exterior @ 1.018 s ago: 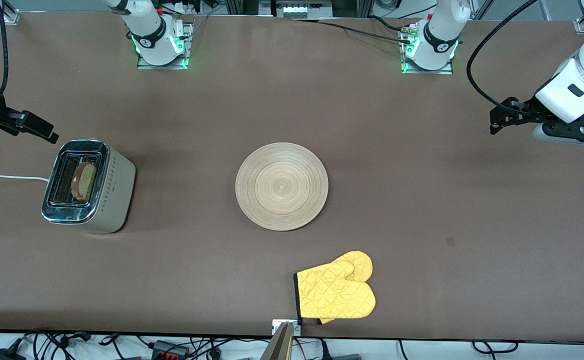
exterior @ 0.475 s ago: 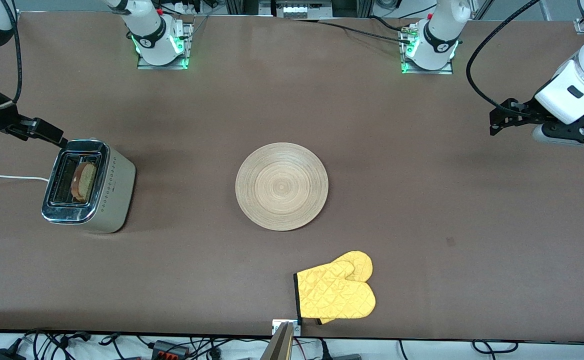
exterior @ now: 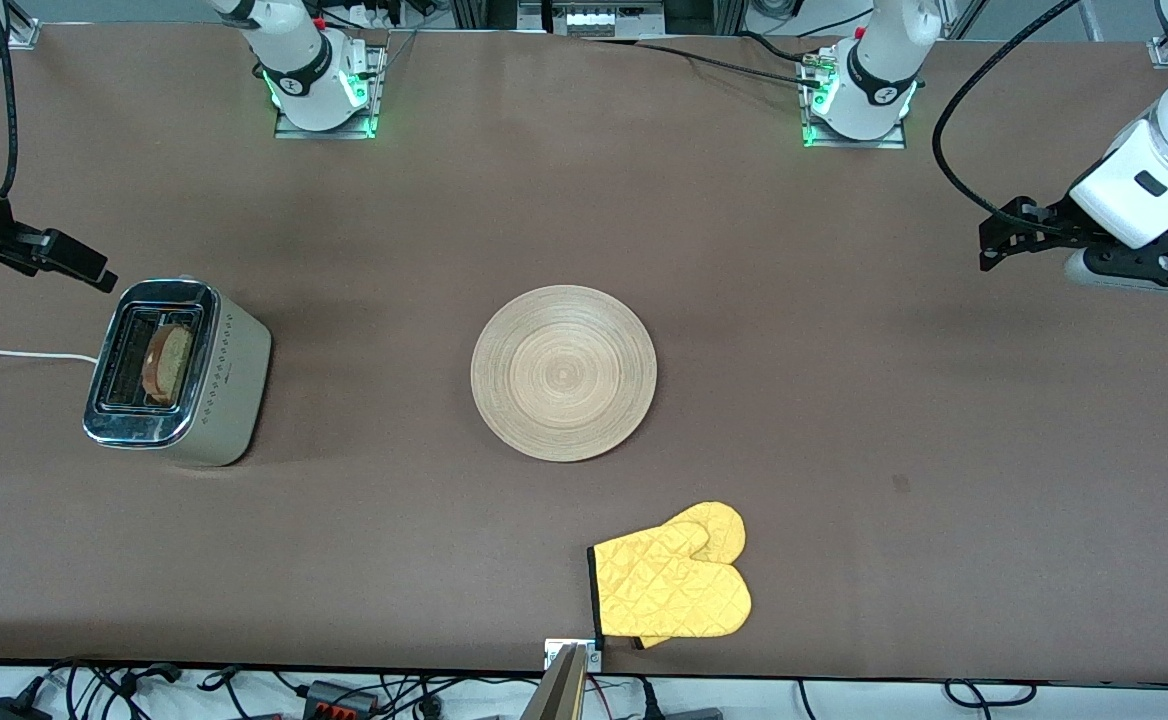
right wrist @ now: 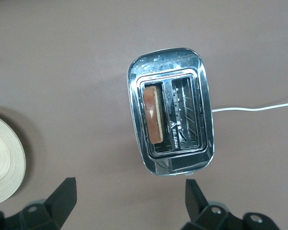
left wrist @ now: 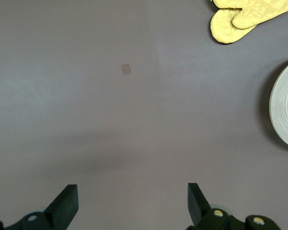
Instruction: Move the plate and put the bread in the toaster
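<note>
Near the frame's bottom lay a yellow oven mitt [exterior: 672, 585]. At centre sat the wooden plate [exterior: 564, 372], likely light, stiff, best gripped at its rim. At left, bread [exterior: 168, 362] stood in the toaster [exterior: 176, 372]. Left gripper [left wrist: 132, 203] and right gripper [right wrist: 129, 199] hovered wide open, empty. No readable writing.

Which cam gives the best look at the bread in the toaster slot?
Right wrist view: it looks straight down into the toaster, showing the bread standing in one slot, the other slot empty. Front view shows the bread smaller, at an angle. Left wrist view shows neither.
</note>
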